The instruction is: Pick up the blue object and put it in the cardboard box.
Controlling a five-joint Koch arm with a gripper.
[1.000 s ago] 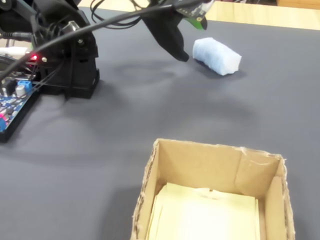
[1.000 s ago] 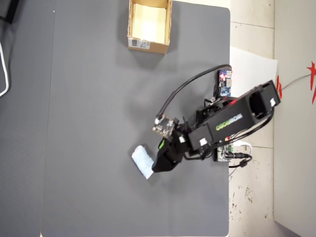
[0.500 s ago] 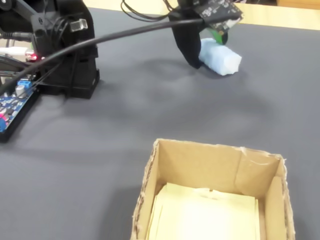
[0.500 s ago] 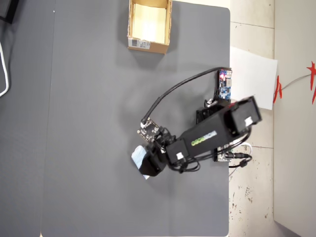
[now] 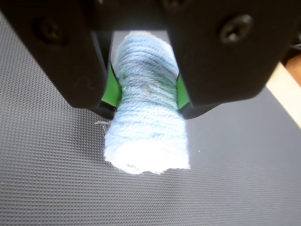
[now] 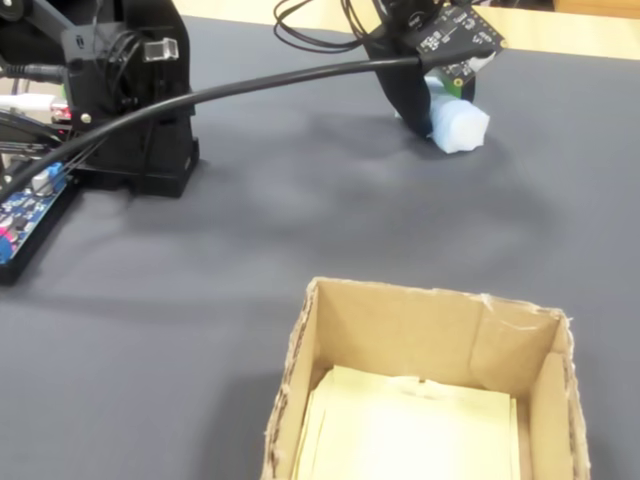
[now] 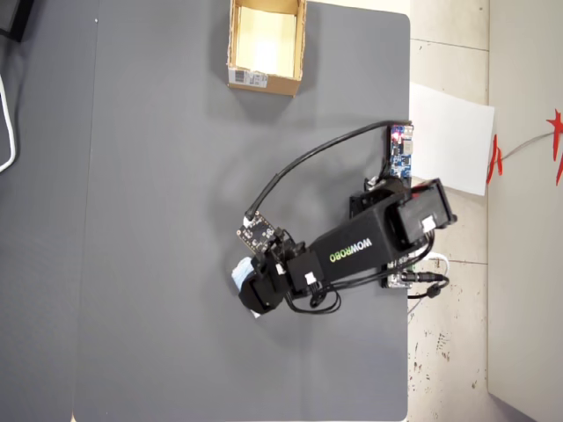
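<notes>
Gray counter [image 6: 250,230] holds the cardboard box [image 6: 420,330]. Far from the cardboard box, the gripper [image 5: 145,101] squeezes the blue object [image 5: 146,117].

A dark grey textured rubbery mat [image 7: 176,220] covers the table; in the wrist view its surface shows a fine grid of small bumps [image 5: 56,188]. Pale wood of the table [image 6: 560,35] shows beyond the mat's far edge in the fixed view. In the overhead view a white sheet of paper [image 7: 457,145] lies on the light speckled floor [image 7: 449,360] just right of the mat, and red marks [image 7: 557,132] sit at the picture's right edge. A thin white cord [image 7: 10,132] curves along the left edge of that view.
</notes>
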